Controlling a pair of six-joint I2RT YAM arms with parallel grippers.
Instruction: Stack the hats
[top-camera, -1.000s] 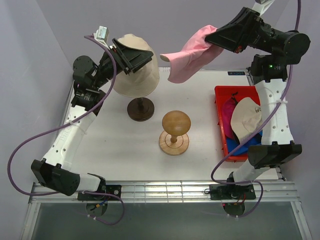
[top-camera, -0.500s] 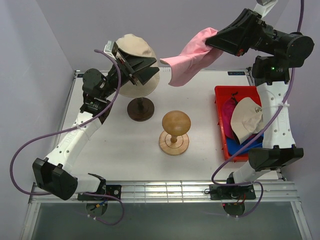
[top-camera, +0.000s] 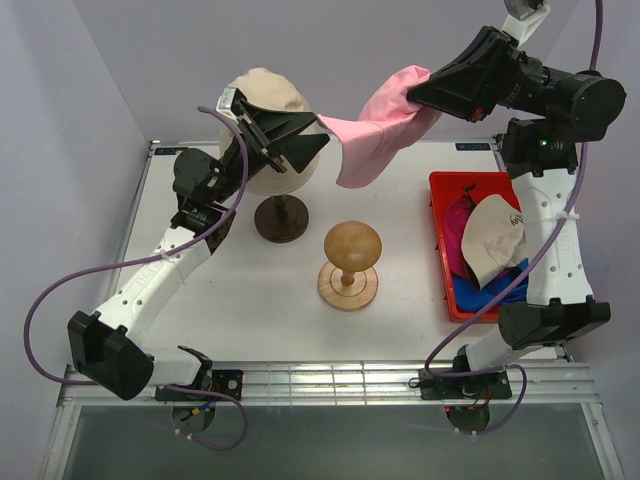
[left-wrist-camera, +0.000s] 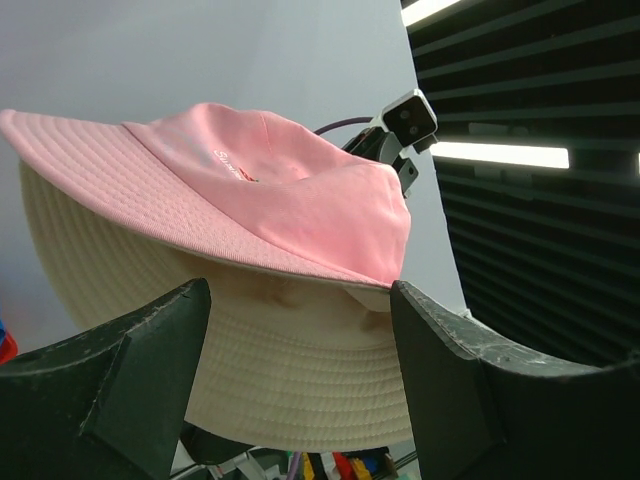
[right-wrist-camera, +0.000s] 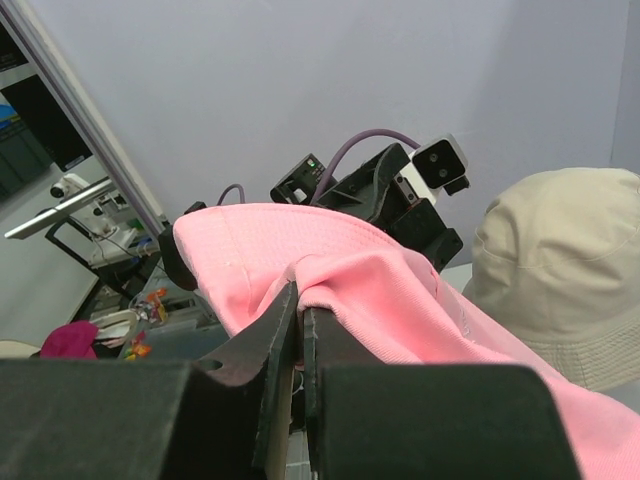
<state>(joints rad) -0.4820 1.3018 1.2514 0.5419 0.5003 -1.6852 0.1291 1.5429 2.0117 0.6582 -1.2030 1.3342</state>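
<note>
My right gripper is raised high over the far side of the table. Its fingers are pressed together on a fold of the pink hat, with the fabric pinched flat between them in the right wrist view. The hat hangs down and away to the left of that gripper, well off the table, its brim stretching toward my other arm.

My left gripper is also up in the air with its fingers spread wide and nothing between them. It points at the pink brim, whose tip lies just above its fingertips; I cannot tell whether they touch. Straight ahead of it in the left wrist view, the pink hat shows above its own beige underside.

The beige hat sits just behind and to the left of my left gripper, perched on a dark stand below it. A lighter wooden stand is on the table below and between both grippers. Far beneath my right gripper, a red bin holds a cream cap lying on a magenta cap and a blue cap.
</note>
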